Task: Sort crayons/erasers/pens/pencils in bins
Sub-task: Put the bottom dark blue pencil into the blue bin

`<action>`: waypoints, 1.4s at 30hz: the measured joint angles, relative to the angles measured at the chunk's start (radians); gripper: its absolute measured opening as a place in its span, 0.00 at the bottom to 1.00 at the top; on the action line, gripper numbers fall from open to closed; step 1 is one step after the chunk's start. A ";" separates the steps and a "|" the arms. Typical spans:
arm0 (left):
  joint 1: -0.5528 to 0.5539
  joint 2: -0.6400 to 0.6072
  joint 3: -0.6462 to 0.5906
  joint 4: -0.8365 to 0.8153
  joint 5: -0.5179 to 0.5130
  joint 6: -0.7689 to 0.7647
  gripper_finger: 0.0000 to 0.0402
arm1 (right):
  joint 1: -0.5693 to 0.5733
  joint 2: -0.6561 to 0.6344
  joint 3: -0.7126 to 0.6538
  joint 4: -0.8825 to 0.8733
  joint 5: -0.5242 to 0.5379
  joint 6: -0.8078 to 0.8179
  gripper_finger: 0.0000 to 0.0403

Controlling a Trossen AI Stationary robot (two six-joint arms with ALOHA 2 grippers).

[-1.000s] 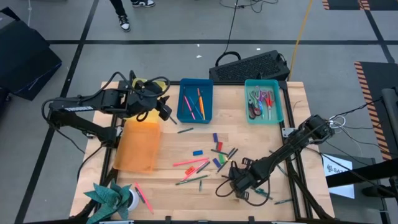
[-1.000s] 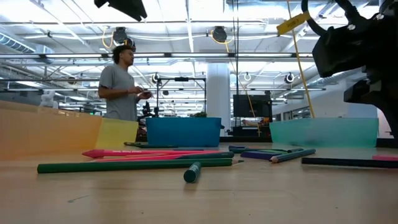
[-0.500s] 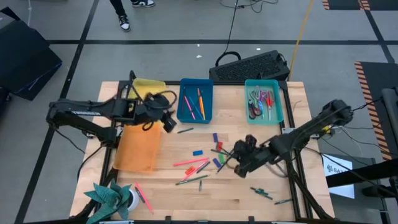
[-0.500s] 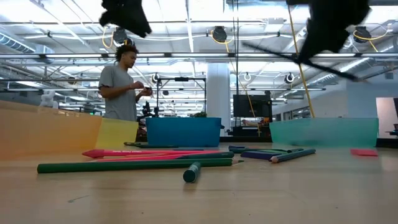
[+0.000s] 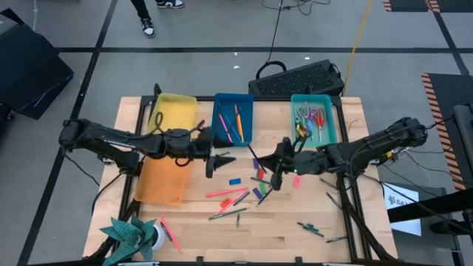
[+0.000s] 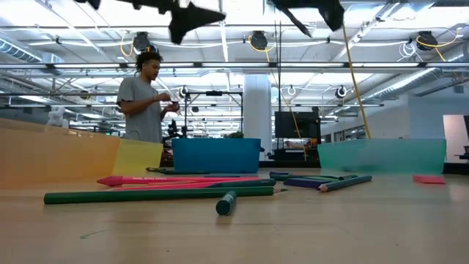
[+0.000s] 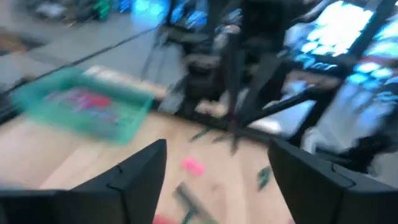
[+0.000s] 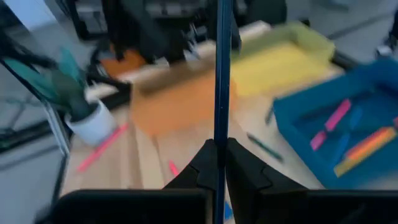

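My right gripper (image 5: 278, 168) hangs above the table's middle, shut on a thin dark blue stick (image 8: 219, 74). My left gripper (image 5: 219, 159) hovers open to its left, near the orange bin (image 5: 164, 177); nothing is between its fingers (image 7: 217, 168). Loose sticks (image 5: 235, 196), a blue eraser (image 5: 235, 180) and a pink eraser (image 5: 297, 179) lie flat on the wood below. At the far edge stand the yellow bin (image 5: 174, 111), the blue bin (image 5: 233, 120) and the teal bin (image 5: 314, 118); the blue bin holds sticks, the teal bin scissors. My right gripper pinches the dark blue stick (image 8: 218, 146) between its two fingers. The stick lies across the fingertips, sticking out on both sides, and points toward the table's far left (image 5: 253, 155). It is lifted clear of the table.
A black keyboard (image 5: 295, 77) lies beyond the far edge. A potted plant (image 5: 133, 233) stands at the near left corner with a pink stick (image 5: 170, 235) beside it. More sticks (image 5: 314, 230) lie near the right front. A person (image 6: 144, 95) stands in the room behind.
My right gripper has risen from the near edge and gone toward the far edge and the table's middle, carrying the dark blue stick clear of the wood. My left gripper has moved from the yellow bin toward the table's right and near edge, over the middle.
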 joint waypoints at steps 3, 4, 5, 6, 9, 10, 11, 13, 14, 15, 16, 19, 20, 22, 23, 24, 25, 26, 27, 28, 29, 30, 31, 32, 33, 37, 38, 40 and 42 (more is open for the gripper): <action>0.000 0.040 0.001 0.111 0.051 -0.003 0.72 | -0.013 0.001 0.000 0.076 -0.002 -0.051 0.03; 0.000 0.060 0.006 0.136 0.054 -0.009 0.71 | -0.017 0.000 0.001 0.095 -0.002 -0.064 0.03; 0.000 0.082 0.015 0.157 0.055 -0.017 0.70 | -0.020 0.000 0.001 0.103 -0.002 -0.072 0.03; 0.000 0.102 0.021 0.172 0.055 -0.020 0.68 | -0.024 0.000 0.001 0.112 -0.002 -0.080 0.03; 0.002 0.157 0.058 0.237 0.043 -0.024 0.64 | -0.031 0.001 0.000 0.135 -0.002 -0.091 0.03; 0.004 0.170 0.069 0.253 0.031 -0.033 0.63 | -0.035 0.000 0.001 0.143 -0.002 -0.091 0.03; 0.007 0.181 0.082 0.254 0.027 -0.043 0.61 | -0.036 0.000 0.001 0.140 -0.002 -0.091 0.03; 0.014 0.207 0.114 0.252 0.026 -0.054 0.58 | -0.037 0.000 -0.006 0.142 -0.002 -0.091 0.03; 0.019 0.217 0.127 0.250 0.025 -0.057 0.57 | -0.037 0.000 -0.012 0.140 -0.002 -0.088 0.03; 0.023 0.222 0.141 0.247 0.024 -0.061 0.55 | -0.037 0.000 -0.018 0.142 -0.002 -0.079 0.03; 0.027 0.226 0.155 0.248 0.024 -0.063 0.53 | -0.037 0.000 -0.026 0.143 -0.002 -0.066 0.03; 0.044 0.236 0.189 0.249 0.052 -0.065 0.45 | -0.037 0.000 -0.052 0.155 -0.002 -0.036 0.03; 0.051 0.236 0.193 0.233 0.069 -0.072 0.42 | -0.037 0.000 -0.060 0.163 -0.001 -0.032 0.03; 0.061 0.237 0.198 0.196 0.097 -0.081 0.32 | -0.037 0.001 -0.072 0.196 -0.001 -0.031 0.03; 0.067 0.237 0.198 0.180 0.109 -0.084 0.26 | -0.037 0.001 -0.076 0.210 0.000 -0.031 0.03; 0.071 0.233 0.198 0.163 0.126 -0.089 0.20 | -0.037 0.000 -0.076 0.219 0.000 -0.032 0.03; 0.075 0.229 0.198 0.145 0.142 -0.090 0.13 | -0.037 0.000 -0.076 0.225 0.001 -0.034 0.03; 0.077 0.227 0.198 0.140 0.153 -0.089 0.07 | -0.037 0.000 -0.077 0.229 0.002 -0.041 0.03; 0.079 0.226 0.198 0.134 0.156 -0.090 0.05 | -0.037 0.000 -0.077 0.233 0.001 -0.045 0.03; 0.081 0.226 0.198 0.127 0.161 -0.091 0.05 | -0.037 0.000 -0.077 0.234 0.001 -0.052 0.03; 0.083 0.226 0.198 0.122 0.162 -0.093 0.06 | -0.037 0.000 -0.078 0.236 0.001 -0.058 0.03; 0.083 0.226 0.198 0.119 0.162 -0.097 0.06 | -0.037 0.001 -0.078 0.238 0.001 -0.060 0.03; 0.083 0.226 0.198 0.119 0.161 -0.101 0.07 | -0.037 0.001 -0.078 0.239 0.001 -0.060 0.03; 0.083 0.226 0.198 0.119 0.161 -0.102 0.07 | -0.037 0.001 -0.078 0.240 0.001 -0.061 0.04; 0.083 0.225 0.199 0.119 0.156 -0.102 0.07 | -0.037 0.001 -0.078 0.241 0.001 -0.061 0.06; 0.100 0.213 0.199 0.092 0.155 -0.105 0.05 | -0.037 -0.001 -0.078 0.251 0.004 -0.059 0.18; 0.111 0.209 0.199 0.073 0.154 -0.106 0.05 | -0.037 -0.002 -0.078 0.251 0.006 -0.061 0.22; 0.142 0.183 0.198 -0.005 0.148 -0.122 0.05 | -0.037 -0.008 -0.078 0.241 0.016 -0.067 0.30; 0.176 0.171 0.219 -0.091 0.126 -0.125 0.05 | -0.037 -0.021 -0.078 0.223 0.029 -0.092 0.37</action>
